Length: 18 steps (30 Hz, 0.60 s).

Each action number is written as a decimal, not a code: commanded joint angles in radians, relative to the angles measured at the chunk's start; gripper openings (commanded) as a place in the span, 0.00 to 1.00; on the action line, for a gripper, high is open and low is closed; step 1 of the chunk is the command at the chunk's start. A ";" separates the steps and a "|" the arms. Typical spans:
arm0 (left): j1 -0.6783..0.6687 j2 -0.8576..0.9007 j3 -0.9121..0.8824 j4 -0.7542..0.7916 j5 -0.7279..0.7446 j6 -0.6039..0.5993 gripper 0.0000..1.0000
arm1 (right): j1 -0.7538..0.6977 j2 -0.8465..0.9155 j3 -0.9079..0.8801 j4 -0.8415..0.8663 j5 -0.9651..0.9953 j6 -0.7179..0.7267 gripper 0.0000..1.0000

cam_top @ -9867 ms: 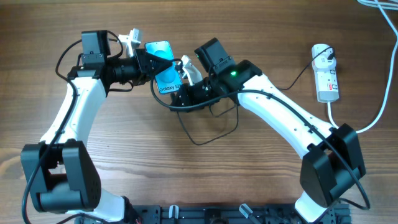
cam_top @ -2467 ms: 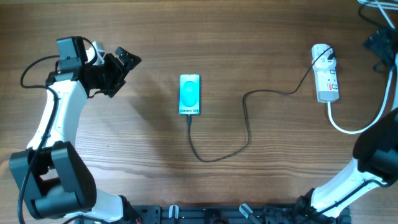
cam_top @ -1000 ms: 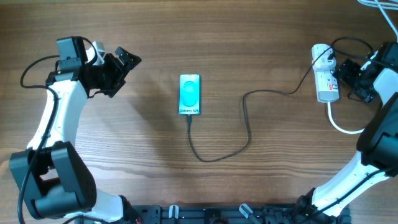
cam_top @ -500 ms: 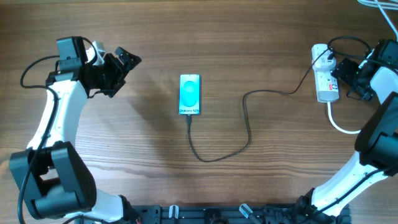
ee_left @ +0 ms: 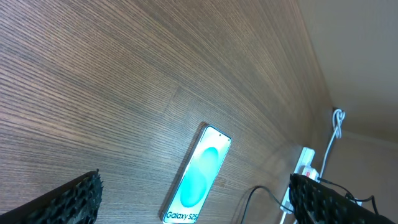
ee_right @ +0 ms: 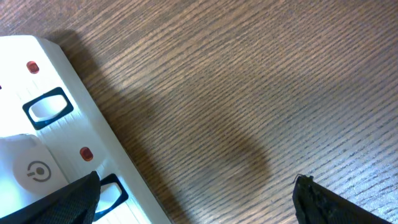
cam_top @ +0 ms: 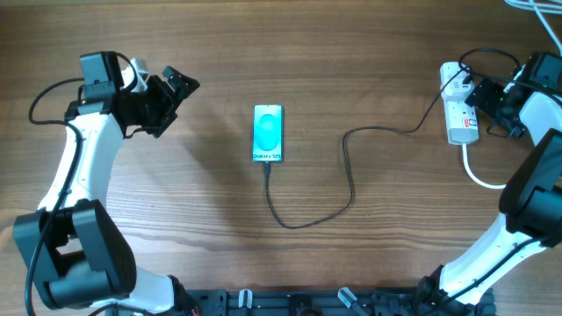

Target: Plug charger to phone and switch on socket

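From above, the phone [cam_top: 269, 133] lies flat near the middle of the table [cam_top: 202, 228], screen up and lit teal, with its lettered end toward me. The charger [cam_top: 349, 167] runs from that end in a loop across the wood and up to the socket [cam_top: 460, 114] at the far right, where its white plug sits in the top outlet. I cannot tell from this height whether the tip is fully seated in the phone. The left gripper [cam_top: 176, 105] hangs well apart from the phone, off to its left, jaws spread wide and empty. Its own camera confirms that: two black fingers [ee_left: 68, 199] at the frame's lower corners, with the phone between them in the distance, and the socket small at the far edge. That view cuts off just past the phone's lettered end, so the joint is hidden there too. The right gripper [cam_top: 479, 104] sits just beside the socket, jaws spread and holding nothing. Only the right wrist camera shows the socket's face up close: a white rocker switch [ee_right: 46, 107] in a black frame and two red marks [ee_right: 32, 66], with bare wood between the fingertips. I cannot read the switch's position. The thick white cord [cam_top: 479, 178] shows from above and in the left wrist camera.
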 commanded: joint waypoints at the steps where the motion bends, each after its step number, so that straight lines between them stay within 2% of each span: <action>1: 0.005 -0.013 0.000 0.000 -0.010 0.015 1.00 | 0.020 0.019 -0.018 -0.054 -0.061 -0.042 1.00; 13: 0.005 -0.013 0.000 0.000 -0.010 0.015 1.00 | 0.020 0.019 -0.018 -0.081 -0.056 -0.041 0.99; 18: 0.005 -0.013 0.000 0.000 -0.010 0.015 1.00 | 0.019 0.014 -0.008 -0.124 0.045 -0.042 1.00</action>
